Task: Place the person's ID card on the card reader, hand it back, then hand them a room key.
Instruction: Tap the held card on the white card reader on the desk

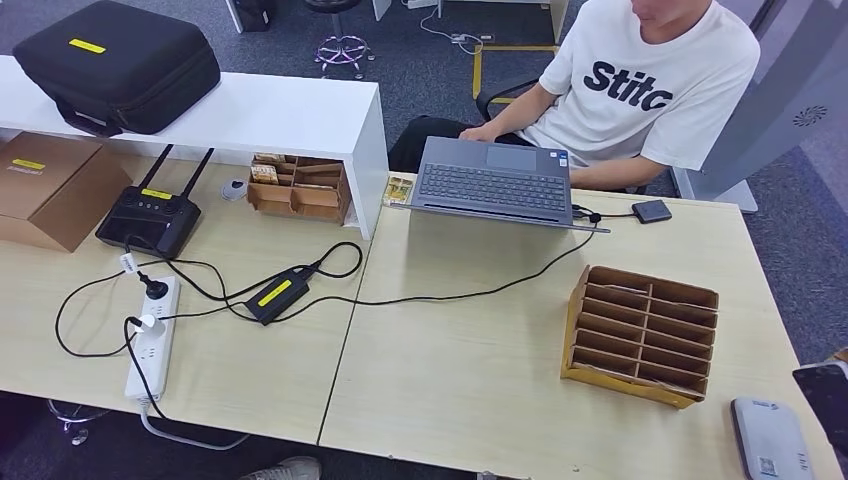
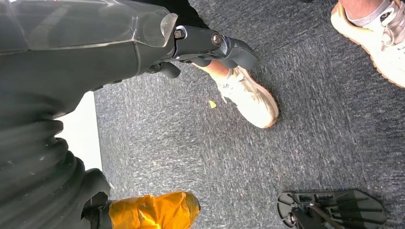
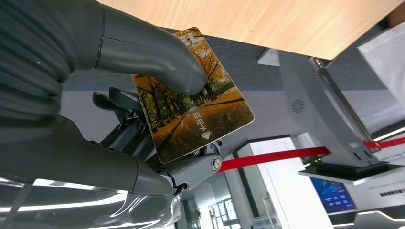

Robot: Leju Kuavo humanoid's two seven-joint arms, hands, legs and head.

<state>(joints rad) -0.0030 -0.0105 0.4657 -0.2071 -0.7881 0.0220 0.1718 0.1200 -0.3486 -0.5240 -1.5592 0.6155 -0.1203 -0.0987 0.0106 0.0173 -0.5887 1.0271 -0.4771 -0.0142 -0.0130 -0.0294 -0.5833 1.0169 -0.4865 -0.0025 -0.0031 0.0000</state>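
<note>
On my counter (image 1: pixel 480 330), the laptop (image 1: pixel 495 182) sits at upper centre of the frame, with a person (image 1: pixel 640 80) seated behind it. The slotted card rack (image 1: pixel 640 335) stands at lower right, and the card reader (image 1: pixel 768 438) lies beside it in the bottom right corner. At lower left lies a power strip (image 1: pixel 152 340); a router (image 1: pixel 150 218) stands above it. A case (image 1: pixel 120 65) rests on the raised shelf (image 1: pixel 280 115) at upper left. The room key (image 3: pixel 193 112) is pinched in my right hand (image 3: pixel 119 109).

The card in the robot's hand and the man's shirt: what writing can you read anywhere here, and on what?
"Stitc", cut off by his arm: person's white T-shirt.
"取电卡", above a small arrow: autumn-tree card held by the right hand.
Yellow labels on the black case, cardboard box and power adapter: too small to read.
</note>
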